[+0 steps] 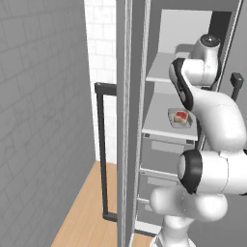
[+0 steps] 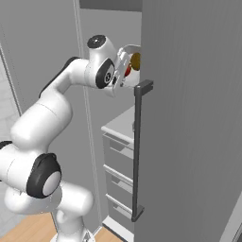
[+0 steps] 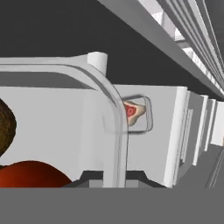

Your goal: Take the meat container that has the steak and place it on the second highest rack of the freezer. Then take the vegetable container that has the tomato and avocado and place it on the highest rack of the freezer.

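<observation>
The freezer (image 1: 193, 19) stands open. On its second highest rack (image 1: 157, 126) lies a clear container with the steak (image 1: 181, 116), which the hand view shows from above as the steak (image 3: 131, 110). The highest rack (image 1: 161, 72) is bare where it shows. My gripper (image 2: 121, 64) is shut on the rim of the clear vegetable container (image 2: 128, 49), holding it at the freezer's opening at about upper-shelf height. Inside it sit the tomato (image 2: 127, 70) and the avocado (image 2: 135, 60). Close up, the rim (image 3: 114, 113) runs between my fingertips (image 3: 89, 176), with the avocado (image 3: 6, 127) and the tomato (image 3: 33, 175) beside it.
The freezer door (image 2: 194, 118) with its dark bar handle (image 2: 138, 146) stands close on the right of the arm. Grey drawers (image 1: 161, 164) sit below the lower shelf. A second door edge and handle (image 1: 101, 149) stand to the left, before a grey wall (image 1: 43, 106).
</observation>
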